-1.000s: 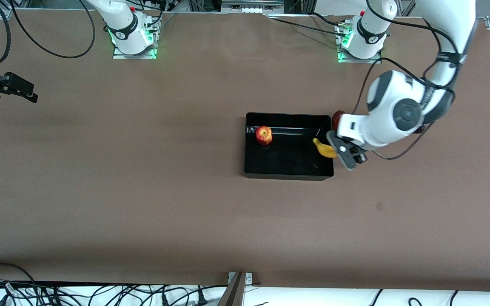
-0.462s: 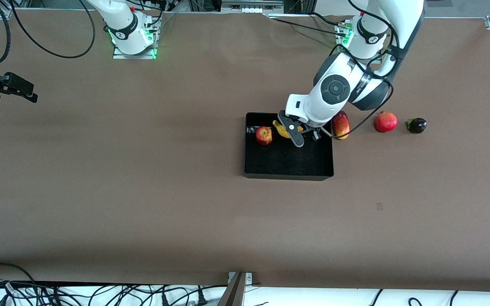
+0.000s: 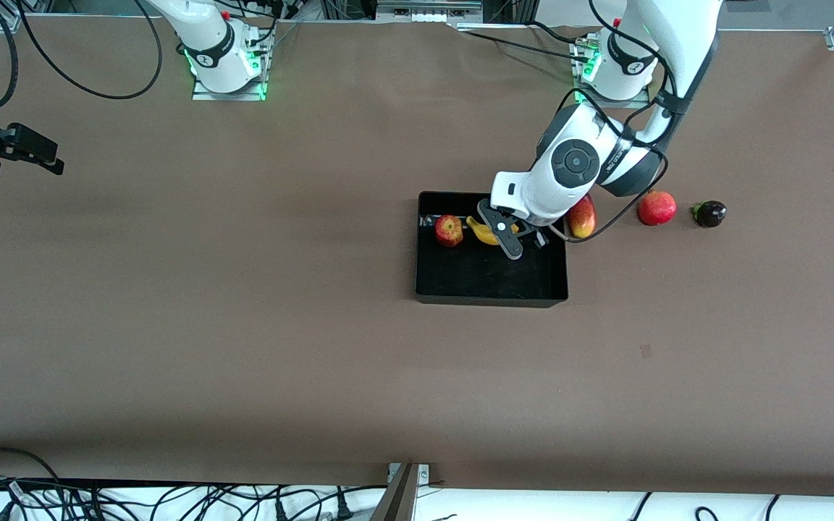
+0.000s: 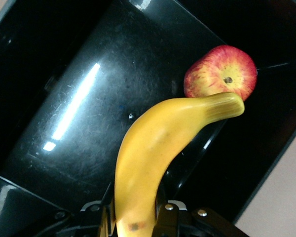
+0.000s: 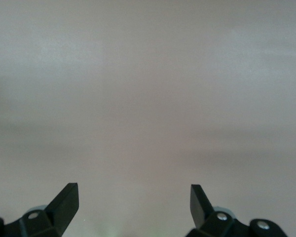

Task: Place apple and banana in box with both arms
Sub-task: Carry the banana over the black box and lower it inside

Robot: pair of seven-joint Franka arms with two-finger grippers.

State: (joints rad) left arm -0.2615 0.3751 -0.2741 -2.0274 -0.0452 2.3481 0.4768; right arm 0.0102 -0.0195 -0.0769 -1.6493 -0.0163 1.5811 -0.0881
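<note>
Left hand point(image 3: 510, 235) clamped on the banana point(image 3: 486, 231) over the box point(image 3: 491, 291), at centre frame; the banana's free tip reaches to the apple point(image 3: 449, 230), which lies inside the box. In the left wrist view the banana point(image 4: 158, 163) rises from between the fingers point(image 4: 170, 217), its tip overlapping the apple point(image 4: 221, 71). Right hand point(image 3: 22, 152), at the upper left edge, waits over bare tabletop point(image 3: 243, 347) with fingers point(image 5: 64, 202) apart, holding nothing.

The left arm point(image 3: 667, 65) bends down from its base at about one o'clock, and the left gripper point(image 3: 502, 230) is partly closed around the banana. The right gripper point(image 5: 133, 205) (fingers spread wide) waits at nine o'clock.
</note>
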